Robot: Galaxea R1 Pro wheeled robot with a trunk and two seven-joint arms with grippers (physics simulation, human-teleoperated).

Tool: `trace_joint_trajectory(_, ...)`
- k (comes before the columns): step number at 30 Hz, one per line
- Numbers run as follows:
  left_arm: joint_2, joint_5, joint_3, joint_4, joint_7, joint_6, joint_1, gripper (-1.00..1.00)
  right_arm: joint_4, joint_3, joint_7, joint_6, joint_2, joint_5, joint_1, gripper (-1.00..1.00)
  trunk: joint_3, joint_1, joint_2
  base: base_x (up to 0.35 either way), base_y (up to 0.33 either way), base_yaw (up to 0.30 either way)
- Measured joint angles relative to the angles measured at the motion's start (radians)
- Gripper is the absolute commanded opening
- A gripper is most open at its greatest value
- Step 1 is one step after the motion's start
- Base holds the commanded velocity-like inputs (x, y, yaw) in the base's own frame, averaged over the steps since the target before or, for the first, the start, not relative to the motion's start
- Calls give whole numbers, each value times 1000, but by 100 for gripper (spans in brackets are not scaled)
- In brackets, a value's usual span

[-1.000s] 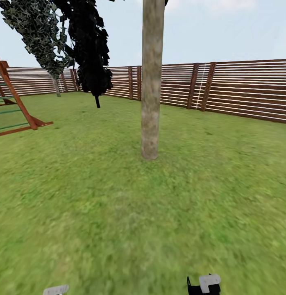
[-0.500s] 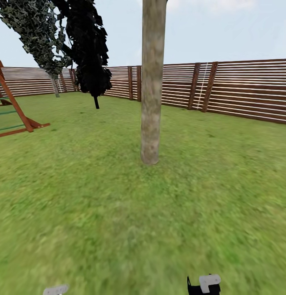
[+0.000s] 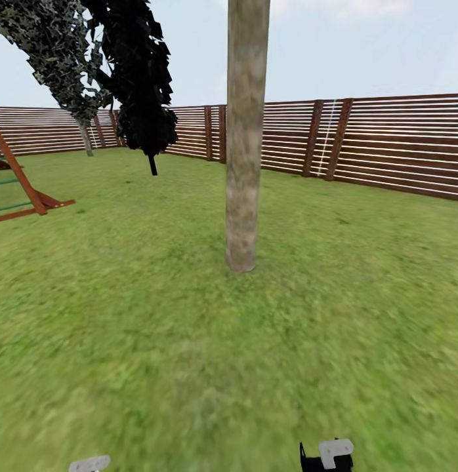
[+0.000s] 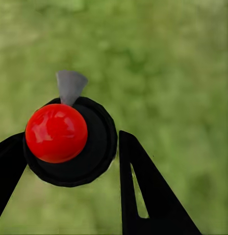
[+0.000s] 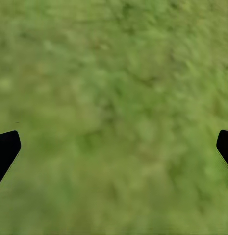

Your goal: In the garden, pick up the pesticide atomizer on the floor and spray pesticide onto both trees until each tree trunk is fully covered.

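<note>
Head view, left to right. Play frame (image 3: pixel 22 183) at 9 o'clock, brown legs with green rungs. Two thinner trees at 11: a mottled-leaf one (image 3: pixel 52 52) and the black-leaved one (image 3: pixel 140 78); neither is a target as far as I can tell. Tree trunk (image 3: pixel 242 137) at 12, dead ahead, foot planted in the lawn (image 3: pixel 124 328). Slat fence (image 3: pixel 399 144) runs from 10 round to 3.

Left gripper (image 4: pixel 69 161): in its wrist view the fingers are clamped on the pesticide atomizer (image 4: pixel 69 142), a black round body with a glossy red cap and a grey tab sticking out past it. Right gripper (image 5: pixel 114 147): finger tips at opposite edges of its wrist view, spread wide, nothing between them, only grass beyond.

Step in hand, my read: closing in on the first trunk. To do it well:
- stop near enough for mist to reach, trunk kept at 12
- raise the left arm so the nozzle faces the bark, not the grass
- sweep foot to upper trunk, then go round; full cover needs the far side too

Trunk look: bare round column, mottled grey-brown, near upright with a slight lean, foliage out of frame above. No white specks on it that I can make out, so likely unsprayed. Second target tree: can't tell which from here.
</note>
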Motion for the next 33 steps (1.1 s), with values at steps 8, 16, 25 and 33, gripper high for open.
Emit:
trace_joint_trajectory(8,0,0,0,0,-1,0,0,-100,0,0,0,0,0,0,0,100,0,0,0,340,0,0)
trace_joint_trajectory(16,0,0,0,0,0,0,0,-100,0,0,0,0,0,0,0,100,0,0,0,341,0,-143)
trace_joint_trajectory(25,0,0,0,0,-1,0,0,-100,0,0,0,0,0,0,0,100,0,0,0,341,0,-140)
trace_joint_trajectory(33,0,1,0,0,-1,0,0,-100,0,0,-3,0,0,-1,0,100,0,0,0,340,0,0)
